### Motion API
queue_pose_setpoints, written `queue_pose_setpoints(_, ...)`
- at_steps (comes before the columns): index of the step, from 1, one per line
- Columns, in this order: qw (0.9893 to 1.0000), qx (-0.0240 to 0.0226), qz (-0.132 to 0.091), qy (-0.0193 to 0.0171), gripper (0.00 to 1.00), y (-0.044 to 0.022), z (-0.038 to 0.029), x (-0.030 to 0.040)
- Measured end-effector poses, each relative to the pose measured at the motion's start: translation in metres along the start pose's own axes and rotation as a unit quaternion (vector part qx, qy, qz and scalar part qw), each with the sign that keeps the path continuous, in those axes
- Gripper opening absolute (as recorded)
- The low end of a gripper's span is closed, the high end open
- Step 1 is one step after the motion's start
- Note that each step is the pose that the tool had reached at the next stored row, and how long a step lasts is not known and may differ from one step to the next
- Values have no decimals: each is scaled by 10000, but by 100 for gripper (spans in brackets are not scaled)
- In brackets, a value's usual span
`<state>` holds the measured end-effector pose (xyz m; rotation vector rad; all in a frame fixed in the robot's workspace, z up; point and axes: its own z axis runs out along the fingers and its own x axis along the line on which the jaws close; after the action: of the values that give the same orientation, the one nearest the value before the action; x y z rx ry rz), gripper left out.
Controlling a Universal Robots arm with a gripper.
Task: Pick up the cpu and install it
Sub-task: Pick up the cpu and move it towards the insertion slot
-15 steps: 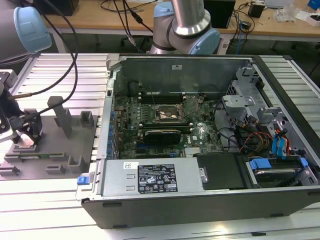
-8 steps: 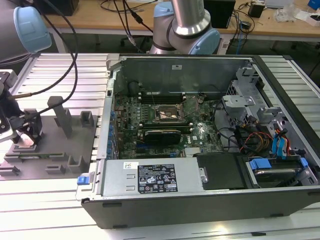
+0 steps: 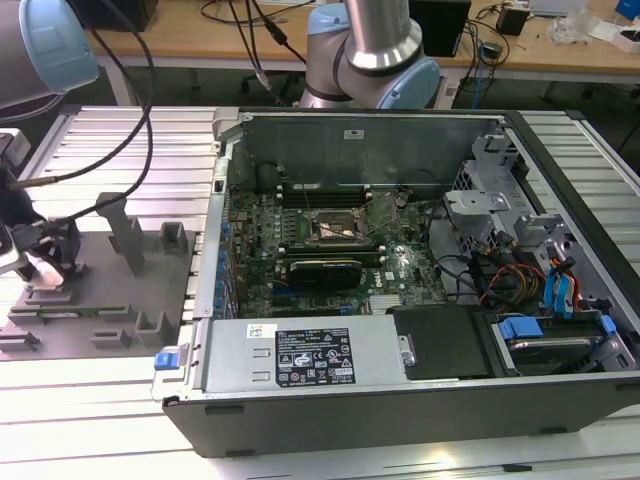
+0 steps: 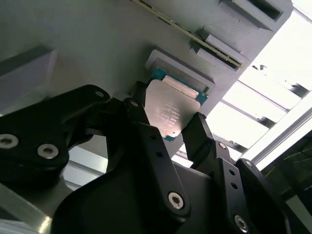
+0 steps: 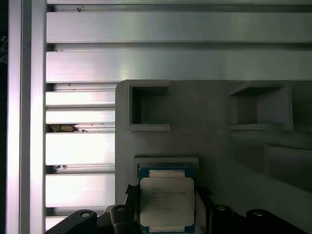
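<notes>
exterior view: my gripper (image 3: 40, 262) hangs low over the grey tray (image 3: 110, 290) at the exterior view's left, well apart from the open computer case (image 3: 400, 400)

second wrist view: my fingers (image 4: 141, 122) sit narrow against two opposite edges of the cpu (image 4: 170, 109)

first wrist view: the cpu, silver top up, lies at its recess in the tray; i cannot tell if it is lifted

The cpu (image 5: 166, 201) has a pale silver top with a teal-green rim — the tray (image 5: 209, 146) is matte grey. The table (image 5: 170, 29) is ribbed, shiny silver; the motherboard (image 3: 395, 265) is green, the drive-bay clips (image 3: 520, 327) bright blue.
</notes>
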<state>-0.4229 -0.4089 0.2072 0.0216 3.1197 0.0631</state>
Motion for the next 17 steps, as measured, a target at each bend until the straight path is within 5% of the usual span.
queue_pose_setpoints(8, 10000, 28, 0, -1, 55, 17, -273, -8)
queue_pose_setpoints(17, 10000, 84, -2, -1, 55, 39, -667, -16)
